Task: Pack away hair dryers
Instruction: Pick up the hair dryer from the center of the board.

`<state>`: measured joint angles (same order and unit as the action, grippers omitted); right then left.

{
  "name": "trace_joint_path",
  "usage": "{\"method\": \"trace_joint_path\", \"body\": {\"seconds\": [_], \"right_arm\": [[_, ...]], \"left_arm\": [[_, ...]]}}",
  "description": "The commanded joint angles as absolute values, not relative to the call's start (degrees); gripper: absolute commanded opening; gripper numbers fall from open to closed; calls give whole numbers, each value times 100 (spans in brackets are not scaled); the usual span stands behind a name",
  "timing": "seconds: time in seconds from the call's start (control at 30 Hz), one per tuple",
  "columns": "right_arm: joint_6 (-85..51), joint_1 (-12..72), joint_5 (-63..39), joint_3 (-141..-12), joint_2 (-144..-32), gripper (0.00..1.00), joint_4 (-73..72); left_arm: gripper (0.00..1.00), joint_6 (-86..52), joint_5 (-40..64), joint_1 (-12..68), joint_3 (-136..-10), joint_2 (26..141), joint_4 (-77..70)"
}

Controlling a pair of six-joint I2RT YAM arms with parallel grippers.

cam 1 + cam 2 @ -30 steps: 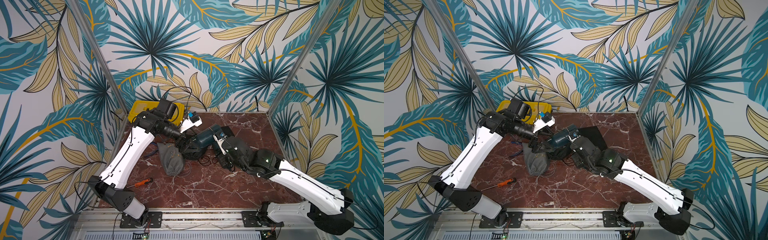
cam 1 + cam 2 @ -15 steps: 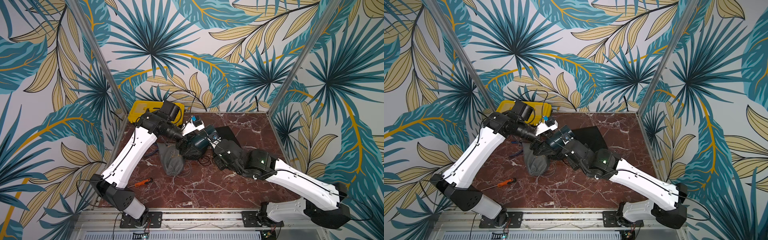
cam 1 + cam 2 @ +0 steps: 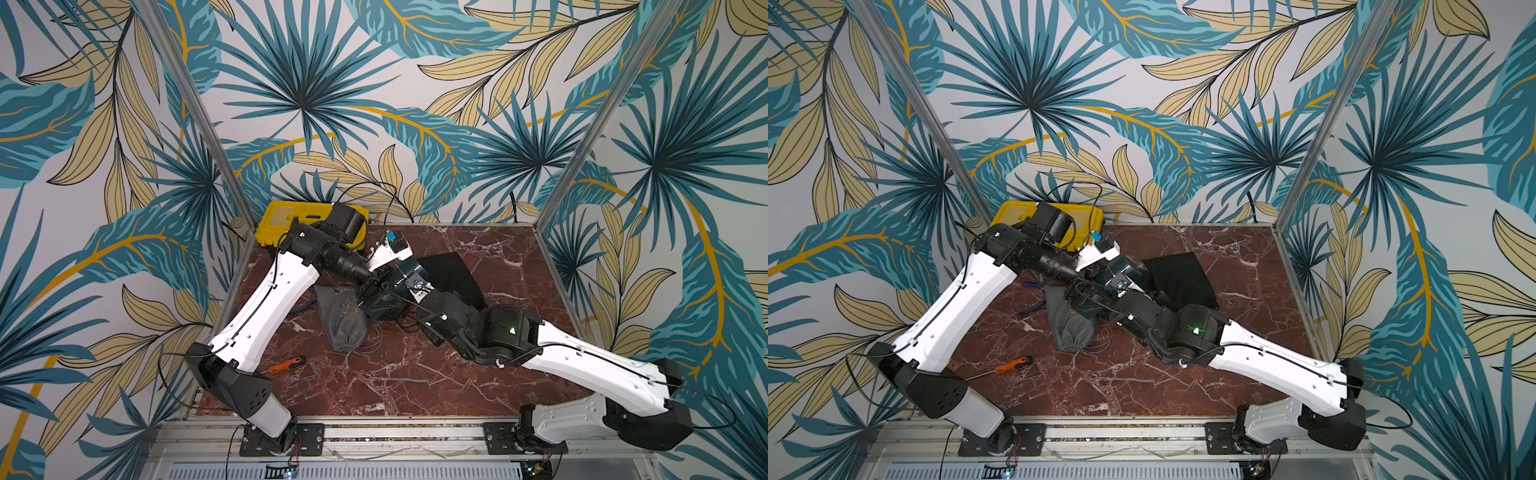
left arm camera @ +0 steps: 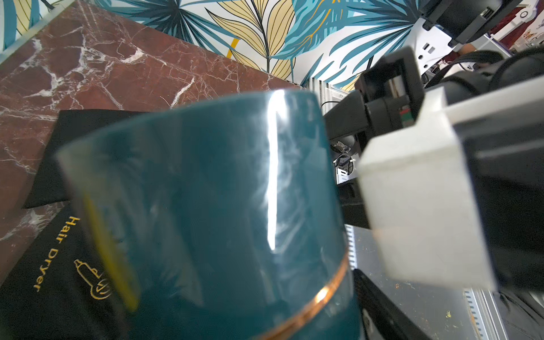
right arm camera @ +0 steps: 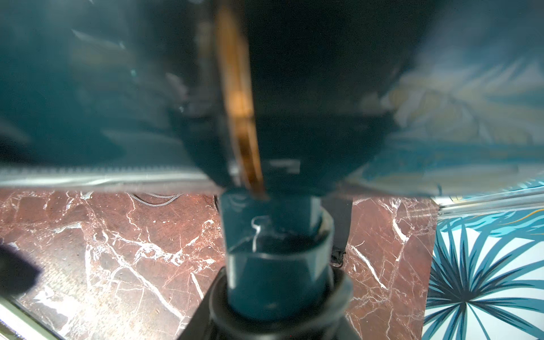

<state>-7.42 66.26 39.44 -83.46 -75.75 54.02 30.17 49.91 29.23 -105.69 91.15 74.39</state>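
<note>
- Dark teal T-shaped plastic hair dryer [image 3: 409, 272] [image 3: 1123, 266]: in both top views it sits off the surface over the middle of the red-brown marble counter [image 3: 415, 374], towards the back wall, between the two arms.
- Its glossy barrel [image 4: 220, 191] fills the left wrist view, with a thin copper-coloured band round it.
- In the right wrist view its handle [image 5: 273, 265] points down at the counter. A dark ring circles the lower end, and I cannot tell what the ring is.
- Right tool [image 3: 388, 297]: closed on the dryer from above at a slant and carrying it.
- Left tool [image 3: 384, 279]: jaws wide. Its white finger [image 4: 412, 212] stands just beside the barrel, not touching, and the other finger is hidden.
- Black cloth pouch with gold "Hair Dryer" lettering [image 4: 53, 294]: flat on the counter under the dryer.
- Flat black cloth piece [image 3: 451, 274]: just beside the dryer, on the right arm's side.
- Grey drawstring cloth pouch [image 3: 345, 320] [image 3: 1073, 328]: bulging, near the dryer on the left arm's side.
- Orange-handled screwdriver [image 3: 286, 365]: near the front, well apart from the dryer.
- Yellow plastic case [image 3: 282, 224]: back corner behind the left arm.
</note>
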Motion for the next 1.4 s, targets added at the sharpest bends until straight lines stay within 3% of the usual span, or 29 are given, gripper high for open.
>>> {"method": "trace_joint_path", "body": {"seconds": [0.0, 0.1, 0.27, 0.57, 0.6, 0.67, 0.73, 0.87, 1.07, 1.2, 1.37], "right_arm": [[-739, 6716, 4108, -8502, -7454, 0, 4712], [-713, 6746, 4171, -8473, -7444, 0, 4564], [-659, 6820, 4301, -8447, -7458, 0, 4289], [-606, 6965, 4773, -8414, -7540, 0, 3999], [-599, 6974, 4834, -8395, -7541, 0, 3990], [-626, 6986, 4904, -8293, -7528, 0, 3909], [-646, 6987, 4904, -8198, -7481, 0, 3815], [-652, 6986, 4787, -8091, -7342, 0, 3640], [-661, 6987, 4993, -8063, -7310, 0, 3826], [-704, 6987, 5143, -7906, -7103, 0, 3887], [-734, 6987, 5136, -7786, -6892, 0, 3898]], "left_arm": [[80, 3031, 5115, 3030, -10519, 9170, 7453], [79, 3022, 5088, 3088, -10403, 9167, 7453], [62, 2986, 5067, 3132, -10285, 9204, 7488], [59, 3024, 4826, 3177, -10163, 9107, 7529], [61, 3008, 4810, 3181, -10148, 9089, 7533], [80, 3041, 4775, 3182, -10077, 8999, 7538], [87, 3137, 4718, 3177, -10005, 8880, 7541], [87, 3236, 4683, 3176, -9886, 8735, 7540], [76, 3246, 4586, 3181, -10024, 8754, 7572], [87, 3341, 4284, 3180, -10090, 8730, 7620], [87, 3399, 4328, 3182, -10197, 8719, 7750]]}}
